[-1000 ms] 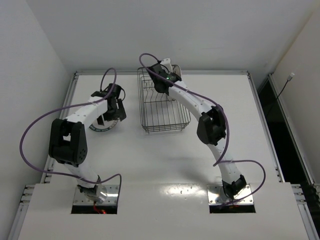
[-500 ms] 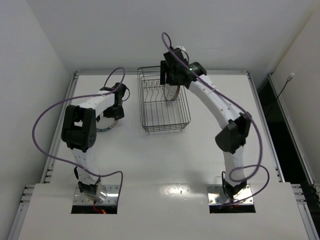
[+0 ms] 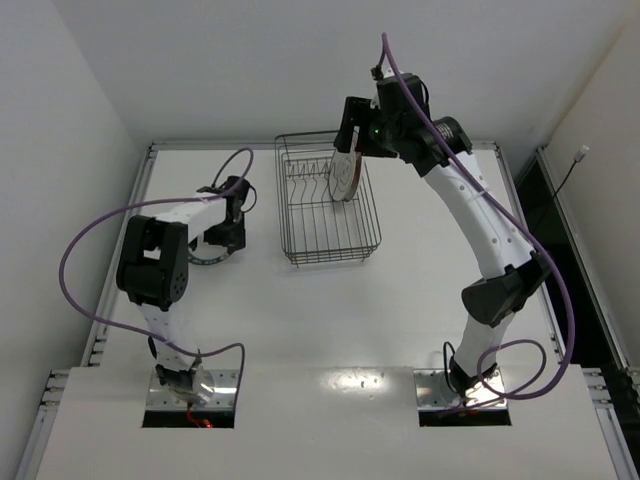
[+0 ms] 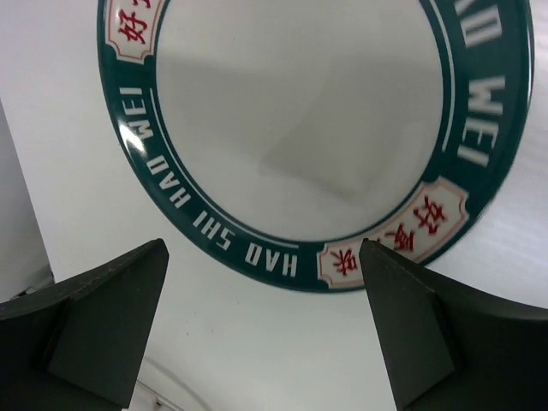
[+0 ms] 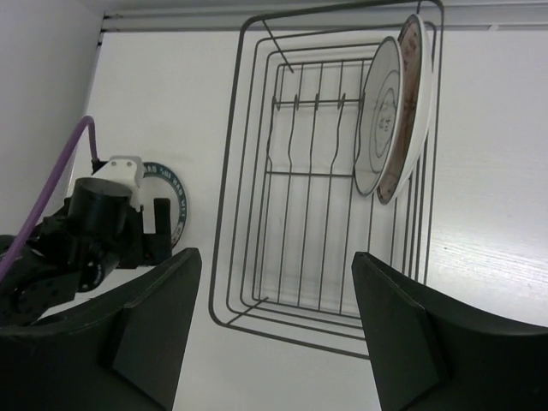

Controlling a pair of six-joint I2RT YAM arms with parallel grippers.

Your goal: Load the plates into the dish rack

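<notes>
Hovering above the dish rack [image 5: 224, 257] with the right gripper [image 5: 276, 257], fingers spread apart and pinching nothing. Looking down through the wire basket at two plates standing on edge among the prongs, along the rack's right side toward its far end in the overhead view. Leaning there face to face and apparently touching: the flower-mark plate [image 5: 378, 120] in front, the orange-brown plate [image 5: 419, 86] just behind it.

Reaching low over the white table [image 3: 420, 300] with the left gripper [image 4: 261, 257], fingers spread wide, clamping nothing. Facing the teal-banded plate [image 4: 300, 128], lying flat on the table left of the rack and outside it. Framing the plate's near rim between the two fingertips, with contact impossible to tell.
</notes>
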